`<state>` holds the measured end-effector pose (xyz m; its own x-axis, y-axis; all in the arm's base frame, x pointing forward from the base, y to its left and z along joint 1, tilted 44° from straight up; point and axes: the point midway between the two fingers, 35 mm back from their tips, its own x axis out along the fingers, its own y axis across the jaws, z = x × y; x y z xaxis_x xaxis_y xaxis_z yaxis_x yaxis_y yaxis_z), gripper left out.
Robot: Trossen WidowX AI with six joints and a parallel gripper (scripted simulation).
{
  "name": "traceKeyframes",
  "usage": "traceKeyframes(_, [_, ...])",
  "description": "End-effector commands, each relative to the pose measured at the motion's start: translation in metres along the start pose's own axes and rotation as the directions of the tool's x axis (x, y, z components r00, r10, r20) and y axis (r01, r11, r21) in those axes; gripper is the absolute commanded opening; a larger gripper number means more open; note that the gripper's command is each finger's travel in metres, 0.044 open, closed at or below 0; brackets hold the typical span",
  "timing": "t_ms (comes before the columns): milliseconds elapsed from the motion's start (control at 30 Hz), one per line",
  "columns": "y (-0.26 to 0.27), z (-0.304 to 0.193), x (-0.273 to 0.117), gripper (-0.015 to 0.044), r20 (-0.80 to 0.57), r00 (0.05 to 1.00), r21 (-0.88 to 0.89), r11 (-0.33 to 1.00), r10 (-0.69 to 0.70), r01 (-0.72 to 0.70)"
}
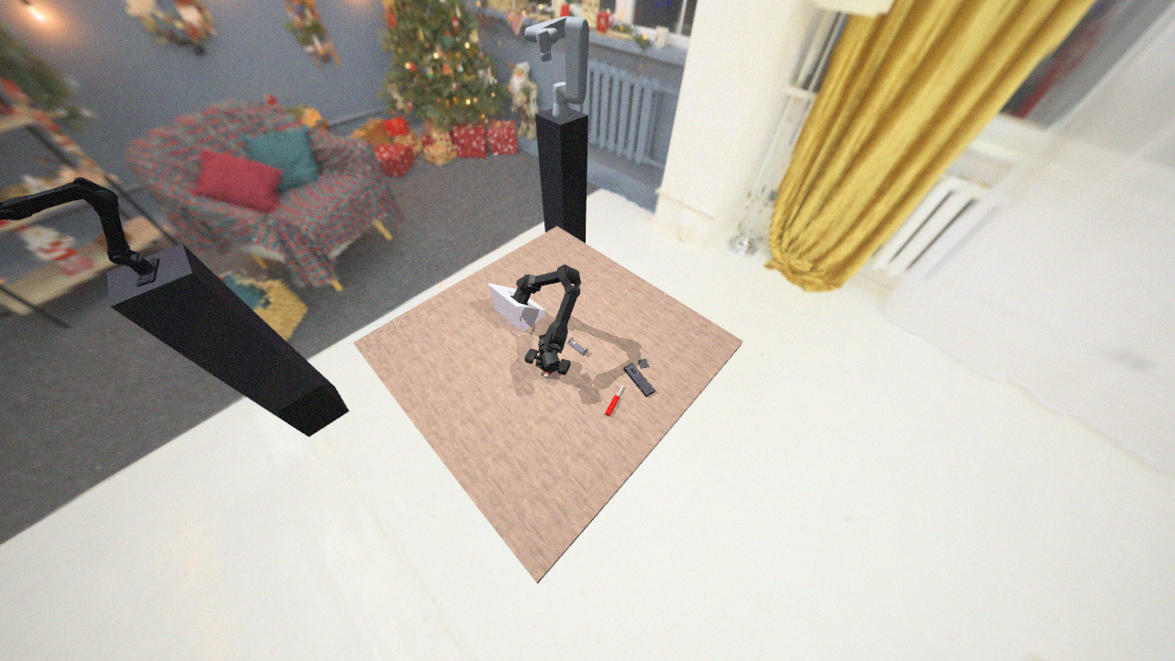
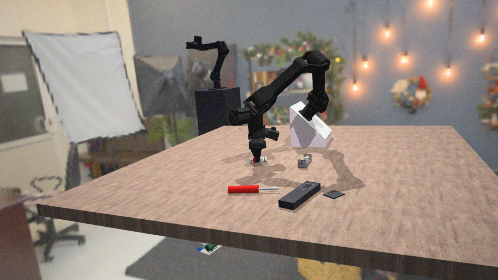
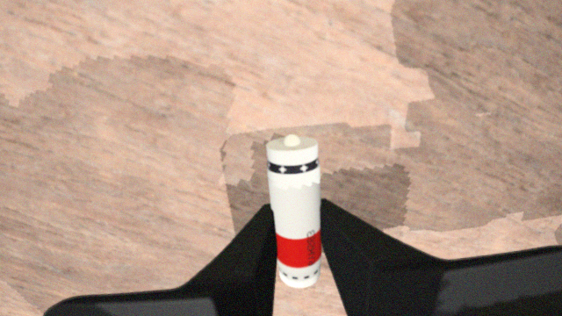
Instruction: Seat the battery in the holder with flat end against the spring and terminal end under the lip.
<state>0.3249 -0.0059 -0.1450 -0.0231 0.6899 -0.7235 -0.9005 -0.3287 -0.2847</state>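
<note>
The wooden table carries all items. The black arm rises from a white wedge-shaped base at the table's far side, folds at its elbow and points straight down. In the exterior view the gripper stands with its tips at the table surface, directly over the battery. In the wrist view the two black fingers sit against either side of the battery, in contact with its red band and the white section above it; the jaws are pinching the battery, which lies flat on the table with its terminal end toward 12 o'clock in that view and its flat end toward 6 o'clock. Seen from the exterior view, a dark rectangular remote lies at 4 o'clock from the battery, well apart from it. A red-handled screwdriver lies at 6 o'clock from the battery, its metal shaft pointing toward the remote. The small grey holder stands at 3 o'clock from the battery, near but not touching, between the base and the remote. A small dark square plate lies just beside the remote's far end. The battery is outside the holder.
</note>
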Motion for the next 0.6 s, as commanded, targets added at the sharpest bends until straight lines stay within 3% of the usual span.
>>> traceKeyframes(0, [0.001, 0.001, 0.001, 0.0064, 0.005, 1.000, 0.005, 1.000, -0.002, 0.002])
traceKeyframes(133, [0.000, 0.001, -0.005, 0.0061, 0.004, 1.000, 0.005, 1.000, -0.001, 0.001])
traceKeyframes(300, [0.001, 0.000, -0.048, 0.0061, 0.002, 1.000, 0.005, 1.000, -0.001, 0.001])
traceKeyframes(433, [0.000, 0.001, -0.049, 0.0061, 0.002, 1.000, 0.011, 1.000, -0.001, 0.001])
traceKeyframes(567, [-0.008, 0.011, -0.053, 0.0061, 0.000, 1.000, 0.148, 0.989, 0.001, -0.001])
